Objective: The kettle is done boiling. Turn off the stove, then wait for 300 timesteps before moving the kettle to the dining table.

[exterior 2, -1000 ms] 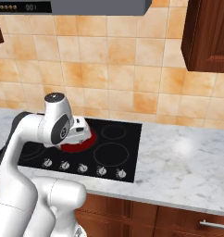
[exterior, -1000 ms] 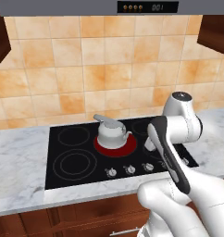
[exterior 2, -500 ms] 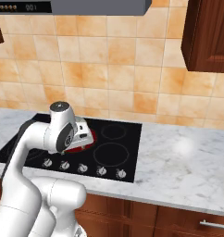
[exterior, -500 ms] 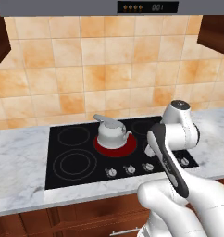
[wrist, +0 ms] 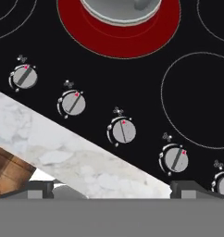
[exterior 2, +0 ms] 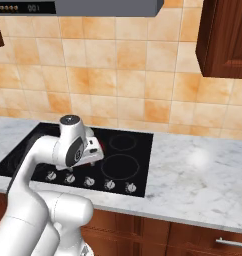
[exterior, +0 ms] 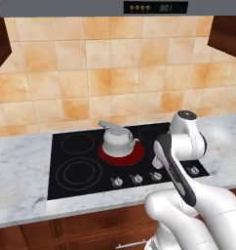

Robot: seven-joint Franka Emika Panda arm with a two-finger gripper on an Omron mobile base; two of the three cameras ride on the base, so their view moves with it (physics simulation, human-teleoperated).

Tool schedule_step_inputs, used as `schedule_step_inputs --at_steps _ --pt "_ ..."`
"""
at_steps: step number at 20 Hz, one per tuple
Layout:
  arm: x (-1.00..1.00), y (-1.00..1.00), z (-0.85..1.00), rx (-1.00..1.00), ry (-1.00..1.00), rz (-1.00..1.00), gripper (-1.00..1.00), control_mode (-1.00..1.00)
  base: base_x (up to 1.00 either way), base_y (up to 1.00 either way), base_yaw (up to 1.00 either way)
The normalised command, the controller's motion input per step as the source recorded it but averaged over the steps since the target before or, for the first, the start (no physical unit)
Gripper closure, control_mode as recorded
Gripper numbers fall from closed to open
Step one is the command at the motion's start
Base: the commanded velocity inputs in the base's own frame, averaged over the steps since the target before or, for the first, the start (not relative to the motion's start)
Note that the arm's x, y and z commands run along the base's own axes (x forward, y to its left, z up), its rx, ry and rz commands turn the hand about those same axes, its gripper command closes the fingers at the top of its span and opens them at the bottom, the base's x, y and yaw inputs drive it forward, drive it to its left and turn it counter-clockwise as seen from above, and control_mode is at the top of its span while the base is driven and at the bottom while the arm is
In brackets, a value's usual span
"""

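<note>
— While the arm is reaching over the counter in the left base view, where is the kettle (exterior: pixel 118 139) sitting?
— It is sitting on the glowing red burner (exterior: pixel 121 153) at the middle of the stove (exterior: pixel 81 161), with the white arm bending down just right of it, over the knob row.
— And what is the right base view showing?
— The arm's wrist is covering the kettle there; a sliver of red is peeking out beside it, and the marble counter (exterior 2: pixel 193 180) is stretching off to the right.
— What is the gripper (wrist: pixel 111 190) doing in the hand view?
— Its fingertips (wrist: pixel 40 189) are standing wide apart, holding nothing, hanging above the counter edge. The middle knob (wrist: pixel 123 131) is lying ahead of them, untouched, with the kettle's base showing above.
</note>
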Motion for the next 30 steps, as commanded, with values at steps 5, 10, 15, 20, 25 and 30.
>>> schedule_step_inputs --at_steps 5,10,15,20,25,30 --pt "0.19 -0.04 -0.29 0.0 0.08 0.0 -1.0 -1.0 0.0 0.0 0.0" --pt "0.27 -0.01 -0.3 0.0 0.08 0.01 -1.0 -1.0 0.0 0.0 0.0" --pt "0.31 -0.01 -0.31 0.0 0.09 0.02 -1.0 -1.0 0.0 0.0 0.0" --pt "0.28 -0.01 -0.31 0.0 0.1 0.02 -1.0 -1.0 0.0 0.0 0.0" --pt "0.23 0.0 -0.32 0.0 0.1 0.02 -1.0 -1.0 0.0 0.0 0.0" --pt "0.14 0.0 -0.32 0.0 0.1 0.02 -1.0 -1.0 0.0 0.0 0.0"
